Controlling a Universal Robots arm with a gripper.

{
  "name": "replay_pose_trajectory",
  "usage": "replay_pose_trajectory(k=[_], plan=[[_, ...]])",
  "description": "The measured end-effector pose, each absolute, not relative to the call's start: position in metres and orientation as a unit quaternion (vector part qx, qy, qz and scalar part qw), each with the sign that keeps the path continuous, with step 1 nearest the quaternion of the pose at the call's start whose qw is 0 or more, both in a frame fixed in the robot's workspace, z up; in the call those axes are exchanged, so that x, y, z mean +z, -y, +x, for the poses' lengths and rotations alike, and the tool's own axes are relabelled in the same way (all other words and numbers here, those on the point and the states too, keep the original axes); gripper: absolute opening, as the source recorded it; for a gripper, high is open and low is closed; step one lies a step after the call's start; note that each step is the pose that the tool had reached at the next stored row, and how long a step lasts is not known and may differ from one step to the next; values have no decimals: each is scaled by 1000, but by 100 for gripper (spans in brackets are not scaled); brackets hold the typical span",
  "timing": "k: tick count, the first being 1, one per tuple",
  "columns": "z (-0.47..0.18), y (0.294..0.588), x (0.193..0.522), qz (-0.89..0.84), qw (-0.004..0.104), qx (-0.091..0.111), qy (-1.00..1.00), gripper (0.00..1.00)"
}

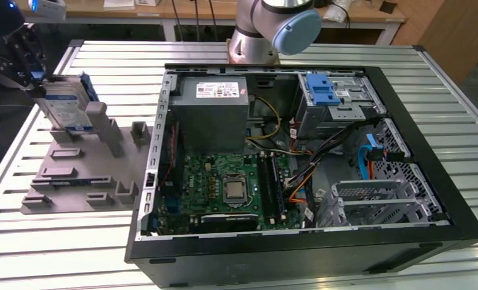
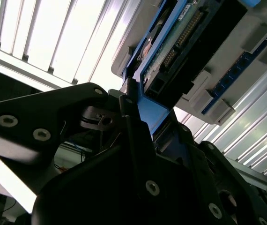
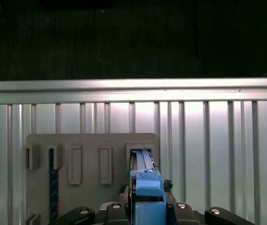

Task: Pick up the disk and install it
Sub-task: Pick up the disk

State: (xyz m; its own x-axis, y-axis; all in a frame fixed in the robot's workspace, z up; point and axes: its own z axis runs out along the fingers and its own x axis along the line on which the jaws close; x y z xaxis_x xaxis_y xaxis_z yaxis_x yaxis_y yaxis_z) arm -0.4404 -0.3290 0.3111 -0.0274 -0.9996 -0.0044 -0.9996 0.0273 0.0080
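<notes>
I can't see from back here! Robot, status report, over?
End effector shut on the disk. Disk upright at the grey rack, outside the computer case. Nothing seen blocking it.

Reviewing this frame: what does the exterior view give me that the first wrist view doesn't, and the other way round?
Exterior view: the open computer case with its motherboard, grey power-supply box and blue latch, plus the arm. First wrist view: the disk edge-on, its blue carrier lined up with a slot, and the table's edge rail against darkness. Both: the disk upright in the grey fixture on the slatted table, the gripper at its upper edge.
</notes>
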Motion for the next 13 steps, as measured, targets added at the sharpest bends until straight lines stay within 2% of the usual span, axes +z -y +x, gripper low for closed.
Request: replay_pose_trajectory(k=[13], plan=[[-440, 329, 319, 697, 1, -4, 717, 36]])
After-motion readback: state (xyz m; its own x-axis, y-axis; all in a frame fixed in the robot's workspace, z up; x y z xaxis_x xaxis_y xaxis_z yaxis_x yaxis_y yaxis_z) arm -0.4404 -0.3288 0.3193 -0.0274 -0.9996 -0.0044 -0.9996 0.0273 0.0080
